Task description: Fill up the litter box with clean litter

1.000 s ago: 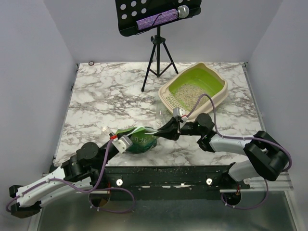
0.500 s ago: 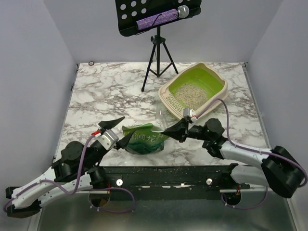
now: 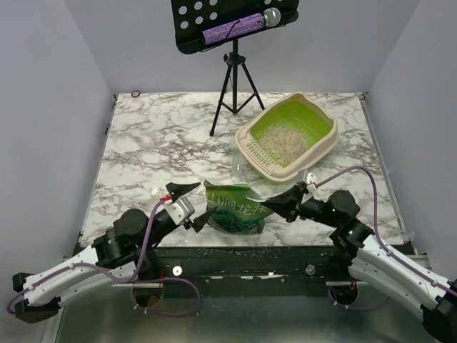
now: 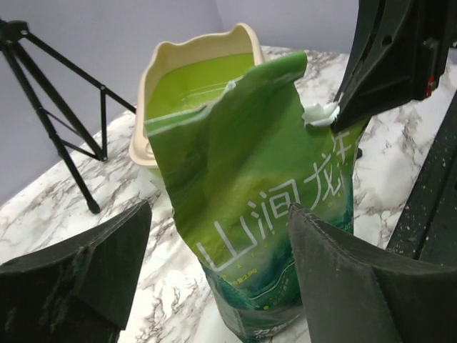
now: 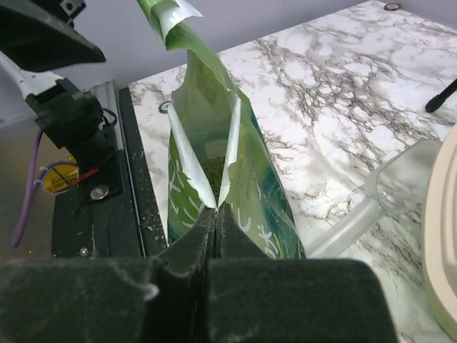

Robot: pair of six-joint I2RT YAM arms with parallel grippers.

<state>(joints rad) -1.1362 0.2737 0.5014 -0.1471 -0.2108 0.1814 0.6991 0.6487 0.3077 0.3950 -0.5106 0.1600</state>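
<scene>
The beige litter box [image 3: 325, 146] with a lime-green inside sits at the back right, and pale grey-beige litter [image 3: 280, 139] lies in it. It also shows in the left wrist view [image 4: 153, 68]. A glossy green bag [image 3: 235, 207] stands upright near the front edge, its top torn open. My right gripper [image 3: 277, 203] is shut on the bag's torn top edge [image 5: 216, 209]. My left gripper [image 3: 190, 204] is open with its fingers [image 4: 78, 271] either side of the bag [image 4: 264, 179], not touching it.
A black tripod [image 3: 232, 86] with a music stand stands at the back middle. A clear plastic scoop [image 5: 385, 193] lies on the marble between the bag and the box. A small black ring [image 3: 136, 93] lies at the back left corner.
My left gripper let go of the bag and opened. My right gripper drew the bag rightward and nearer, standing it upright. My right arm pulled back toward the front edge.
</scene>
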